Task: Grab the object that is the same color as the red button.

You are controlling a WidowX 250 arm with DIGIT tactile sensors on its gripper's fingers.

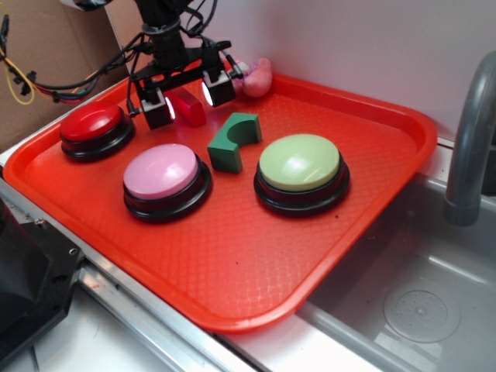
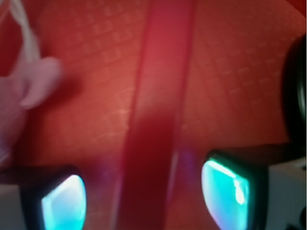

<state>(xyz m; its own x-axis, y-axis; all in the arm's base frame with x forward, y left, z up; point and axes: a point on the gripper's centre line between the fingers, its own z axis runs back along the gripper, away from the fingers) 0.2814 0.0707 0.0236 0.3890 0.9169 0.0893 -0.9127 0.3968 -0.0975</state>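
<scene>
The hand (image 1: 187,103) is straddling the red block (image 1: 187,106) near the tray's (image 1: 232,256) back edge, fingers spread, seemingly not yet touching; closing squarely across its narrow sides should be securing it.

Three dome buttons sit on one red tray (image 1: 372,194): a red button (image 1: 93,124), a pink button (image 1: 163,172), a pale-green button (image 1: 300,164). Two blocks: one red block (image 1: 188,106), one green arch block (image 1: 234,141). One pink toy (image 1: 256,77) at 12 o'clock. One end effector (image 1: 186,99).
</scene>
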